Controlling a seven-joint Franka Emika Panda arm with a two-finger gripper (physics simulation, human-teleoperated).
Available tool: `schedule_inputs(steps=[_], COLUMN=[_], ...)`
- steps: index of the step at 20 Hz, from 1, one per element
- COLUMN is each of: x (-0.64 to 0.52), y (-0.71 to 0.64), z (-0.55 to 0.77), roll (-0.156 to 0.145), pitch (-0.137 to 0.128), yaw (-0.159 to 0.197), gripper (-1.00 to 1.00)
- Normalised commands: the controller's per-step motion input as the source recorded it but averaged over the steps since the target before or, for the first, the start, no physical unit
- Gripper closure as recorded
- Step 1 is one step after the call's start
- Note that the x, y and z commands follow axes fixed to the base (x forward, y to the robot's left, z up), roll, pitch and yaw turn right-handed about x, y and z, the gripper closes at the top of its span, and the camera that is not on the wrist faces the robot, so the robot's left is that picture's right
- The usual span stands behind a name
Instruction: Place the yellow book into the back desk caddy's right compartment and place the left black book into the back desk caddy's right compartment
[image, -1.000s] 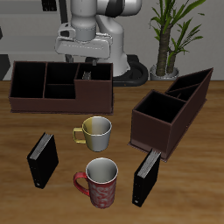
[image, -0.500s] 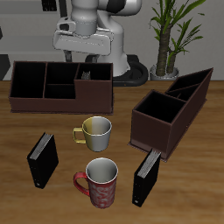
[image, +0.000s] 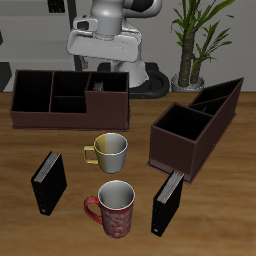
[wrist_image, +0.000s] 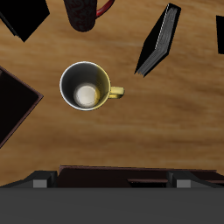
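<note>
The back desk caddy (image: 70, 112) is a long dark-brown box at the table's back. A pale sliver of the yellow book (image: 97, 87) shows in its right compartment (image: 110, 84). My gripper (image: 108, 66) hangs open and empty above that end of the caddy. The left black book (image: 167, 200) stands near the table's front edge; it also shows in the wrist view (wrist_image: 22, 17). The other black book (image: 48, 182) stands beside the mugs and shows in the wrist view too (wrist_image: 157, 41). In the wrist view my gripper (wrist_image: 112, 179) has its jaws wide apart over the caddy's rim (wrist_image: 96, 172).
A white mug with a yellow handle (image: 108, 150) and a red patterned mug (image: 115, 207) stand mid-table between the two black books. A second dark-brown caddy with a slanted raised end (image: 195, 128) stands beside them. A potted plant (image: 190, 40) is at the back.
My gripper has risen a little and shifted sideways above the back caddy. The books, mugs and caddies have not moved.
</note>
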Motion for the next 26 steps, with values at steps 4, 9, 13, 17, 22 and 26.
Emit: schedule_inputs(steps=[4,9,13,17,22,26], x=[0.68,0.81,0.67,0.64,0.76,0.78], y=[0.26,0.35,0.37,0.29,0.45,0.22], z=[0.35,0.31,0.14,0.0,-0.04,-0.1], roll=[-0.008,0.012,0.062,0.066,0.118,0.07], pitch=[-0.039,0.013,0.016,0.057,-0.035,-0.012], yaw=[0.047,0.002,-0.003,-0.095,-0.009,-0.08], gripper=[-1.0,-1.0,-1.0,-1.0,-1.0,-1.0])
